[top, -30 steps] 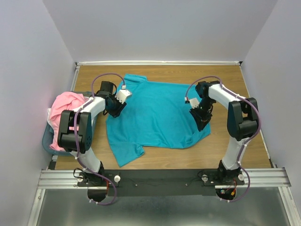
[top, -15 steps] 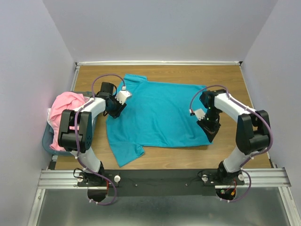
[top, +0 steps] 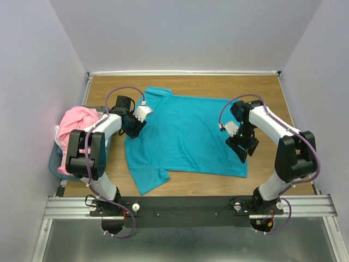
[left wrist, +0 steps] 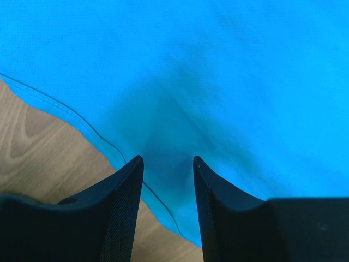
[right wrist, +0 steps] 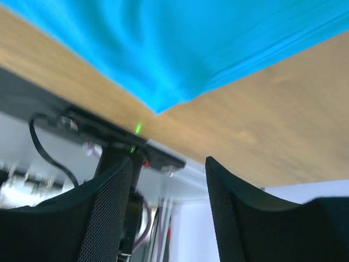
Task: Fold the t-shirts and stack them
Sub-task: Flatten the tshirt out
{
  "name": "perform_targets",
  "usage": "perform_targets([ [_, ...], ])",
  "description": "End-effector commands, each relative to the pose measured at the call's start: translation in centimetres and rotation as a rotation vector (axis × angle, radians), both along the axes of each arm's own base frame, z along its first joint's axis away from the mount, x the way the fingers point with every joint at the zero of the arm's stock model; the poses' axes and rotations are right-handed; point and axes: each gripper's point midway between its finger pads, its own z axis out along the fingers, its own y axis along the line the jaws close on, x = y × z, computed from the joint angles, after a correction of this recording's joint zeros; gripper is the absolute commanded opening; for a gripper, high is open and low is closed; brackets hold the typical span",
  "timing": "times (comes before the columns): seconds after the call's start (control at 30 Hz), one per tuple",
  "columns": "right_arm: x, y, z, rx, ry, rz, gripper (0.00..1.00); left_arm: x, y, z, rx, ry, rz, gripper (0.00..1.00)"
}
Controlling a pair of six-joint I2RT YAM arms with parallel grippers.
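The teal t-shirt (top: 185, 131) lies spread flat on the wooden table (top: 272, 98), neck at the far left. My left gripper (top: 133, 124) is low on its left edge by the sleeve. In the left wrist view the gripper (left wrist: 167, 158) is open, its tips on puckered teal cloth (left wrist: 218, 65) with the hem running between them. My right gripper (top: 244, 148) is open and empty, lifted just over the shirt's near right corner. In the right wrist view (right wrist: 169, 160) that corner (right wrist: 163, 43) shows beyond the fingers. The pink t-shirt (top: 73, 128) is bunched in the basket.
The blue-grey basket (top: 54, 161) stands at the table's left edge. The metal mounting rail (top: 191, 204) runs along the near edge and shows in the right wrist view (right wrist: 109, 136). Bare wood lies right of the shirt and along the far edge.
My right gripper moved toward the near right, drawing the shirt's right bottom corner out flat, and now stands off the cloth. The left gripper stayed at the left edge.
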Motion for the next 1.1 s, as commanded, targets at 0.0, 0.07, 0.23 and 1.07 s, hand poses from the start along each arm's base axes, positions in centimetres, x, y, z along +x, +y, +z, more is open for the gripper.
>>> perform_targets([
  [0.0, 3.0, 1.8, 1.1, 0.06, -0.066, -0.024, 0.59, -0.3, -1.3, 3.4, -0.059, -0.049, -0.056, 0.5],
  [0.07, 4.1, 2.7, -0.2, 0.081, -0.064, -0.055, 0.49, -0.2, -1.3, 3.9, -0.058, -0.056, -0.056, 0.5],
  [0.23, 5.5, 3.1, -3.1, 0.079, -0.065, -0.066, 0.37, -1.5, -0.2, 2.5, -0.002, -0.019, -0.053, 0.47],
  [1.07, 5.2, -1.5, -4.3, 0.004, -0.112, 0.082, 0.55, -14.2, -1.6, -0.5, 0.187, 0.192, -0.421, 0.42],
])
